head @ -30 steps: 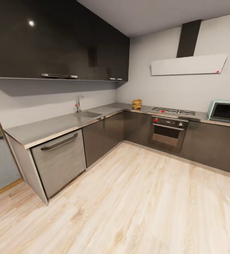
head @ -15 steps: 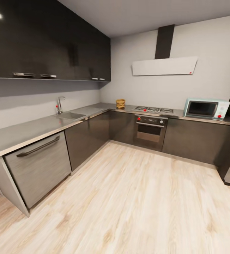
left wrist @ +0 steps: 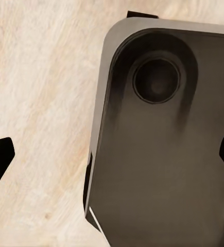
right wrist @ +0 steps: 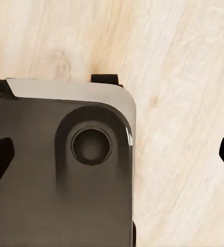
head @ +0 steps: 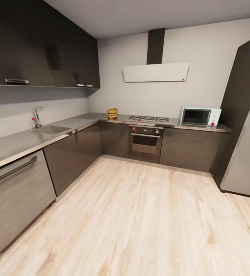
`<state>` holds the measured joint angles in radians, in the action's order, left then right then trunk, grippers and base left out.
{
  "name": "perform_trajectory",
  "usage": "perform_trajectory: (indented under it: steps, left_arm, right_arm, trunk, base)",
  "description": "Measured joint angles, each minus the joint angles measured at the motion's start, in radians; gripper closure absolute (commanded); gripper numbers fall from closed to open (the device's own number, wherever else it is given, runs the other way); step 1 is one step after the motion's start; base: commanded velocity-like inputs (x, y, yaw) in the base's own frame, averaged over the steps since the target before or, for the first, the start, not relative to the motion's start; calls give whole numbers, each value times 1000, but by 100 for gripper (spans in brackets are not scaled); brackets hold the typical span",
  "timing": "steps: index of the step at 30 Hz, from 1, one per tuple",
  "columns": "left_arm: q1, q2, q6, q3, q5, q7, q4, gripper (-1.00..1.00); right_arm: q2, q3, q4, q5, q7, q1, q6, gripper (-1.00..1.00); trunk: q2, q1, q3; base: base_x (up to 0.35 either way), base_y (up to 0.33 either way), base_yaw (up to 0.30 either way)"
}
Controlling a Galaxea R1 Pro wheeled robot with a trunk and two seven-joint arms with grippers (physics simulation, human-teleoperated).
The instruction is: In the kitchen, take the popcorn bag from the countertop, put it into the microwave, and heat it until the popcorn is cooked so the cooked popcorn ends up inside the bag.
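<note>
Wide look at the kitchen from the head camera: pale wood floor (head: 148, 214) spreads across the foreground, and the grey countertop (head: 21, 142) runs along the left wall and turns the corner across the back. Tall grey fridge (head: 247, 145) stands at the right end. Dark upper cabinets (head: 44, 50) hang over the left run, a white hood (head: 155, 72) over the hob (head: 148, 119), and the dark oven (head: 145, 142) sits under it. On the back stretch, the mint-white microwave (head: 199, 116) sits beside the fridge, door shut. The sink (head: 50, 130) and tap (head: 36, 116) are on the left run. Smallest of all, the popcorn bag (head: 112, 113) sits on the countertop in the far corner, left of the hob, well apart from the microwave.

Both pincers hang far from all of that. Left gripper (left wrist: 112, 159): fingertips wide apart at the frame edges, nothing between them, over the robot's dark base (left wrist: 163, 154) and floor. Right gripper (right wrist: 112, 157): same, spread and empty, base (right wrist: 55, 175) and floor below it.
</note>
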<state>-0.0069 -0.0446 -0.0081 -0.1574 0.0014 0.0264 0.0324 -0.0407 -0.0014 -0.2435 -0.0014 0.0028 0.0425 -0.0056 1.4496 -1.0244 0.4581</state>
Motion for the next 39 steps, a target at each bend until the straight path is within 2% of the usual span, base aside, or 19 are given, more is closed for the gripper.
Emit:
perform_trajectory:
  steps: [12,39]
  left_arm:
    - [0,0,1,0,0,0,0,-100]
    - [0,0,0,0,0,0,0,-100]
  right_arm:
    - [0,0,0,0,0,0,0,-100]
    - [1,0,1,0,0,0,0,-100]
  trunk:
    - [0,0,0]
    - [0,0,0]
  base:
    - [335,-83,-298]
    - [308,-193,-298]
